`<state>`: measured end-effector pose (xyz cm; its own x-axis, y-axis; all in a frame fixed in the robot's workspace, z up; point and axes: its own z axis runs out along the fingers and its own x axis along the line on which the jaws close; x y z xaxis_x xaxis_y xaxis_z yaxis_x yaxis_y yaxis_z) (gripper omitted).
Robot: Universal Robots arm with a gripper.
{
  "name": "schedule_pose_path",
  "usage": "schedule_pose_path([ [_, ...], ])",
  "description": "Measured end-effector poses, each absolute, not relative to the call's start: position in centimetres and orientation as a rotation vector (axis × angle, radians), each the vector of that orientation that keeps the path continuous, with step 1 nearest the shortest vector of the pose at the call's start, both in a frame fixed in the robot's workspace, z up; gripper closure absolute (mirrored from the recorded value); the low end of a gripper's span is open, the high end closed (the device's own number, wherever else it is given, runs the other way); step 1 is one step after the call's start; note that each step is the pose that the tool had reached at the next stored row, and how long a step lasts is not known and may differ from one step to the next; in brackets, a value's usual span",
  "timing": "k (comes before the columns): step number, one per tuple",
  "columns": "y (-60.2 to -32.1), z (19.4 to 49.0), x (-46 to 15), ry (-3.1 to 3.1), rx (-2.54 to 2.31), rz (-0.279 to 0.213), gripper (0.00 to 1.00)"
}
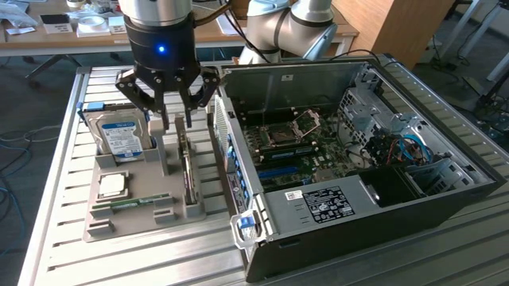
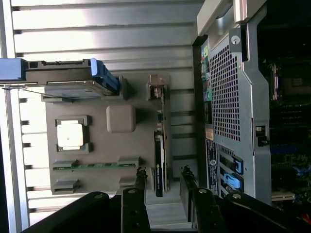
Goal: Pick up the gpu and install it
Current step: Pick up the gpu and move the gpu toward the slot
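The gpu point(image 1: 188, 164) stands on its long edge in a slot of a grey tray point(image 1: 135, 226), left of centre in the exterior view, with its metal end bracket at the far end. The gripper point(image 1: 176, 114) hangs over the card's middle, in the upper left of the frame. Its fingers point(image 2: 141, 194) are partly open and hold nothing. In the wrist view one finger lies on each side of the card, with a gap between each finger and the card.

A square grey post point(image 1: 157, 128) rises from the tray just beside the card, toward the exterior view's left. Further left in the same tray a hard drive point(image 1: 119, 134) with a blue-and-white label stands upright. In front of it a processor chip point(image 1: 111, 185) lies flat, and a green memory stick point(image 1: 139, 202) sits in its own holders.

The tray rests on a slatted metal table point(image 1: 47, 238). An open computer case point(image 1: 358, 196) lies just to the tray's right, its motherboard point(image 1: 302, 143) exposed.
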<state>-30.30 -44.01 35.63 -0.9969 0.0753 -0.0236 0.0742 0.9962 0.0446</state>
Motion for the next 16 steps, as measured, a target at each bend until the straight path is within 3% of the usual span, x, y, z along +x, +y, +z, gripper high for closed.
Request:
schedule_pose_path([
  [16, -44.0, 34.0, -30.3, 3.114, 0.117, 0.068, 0.58],
])
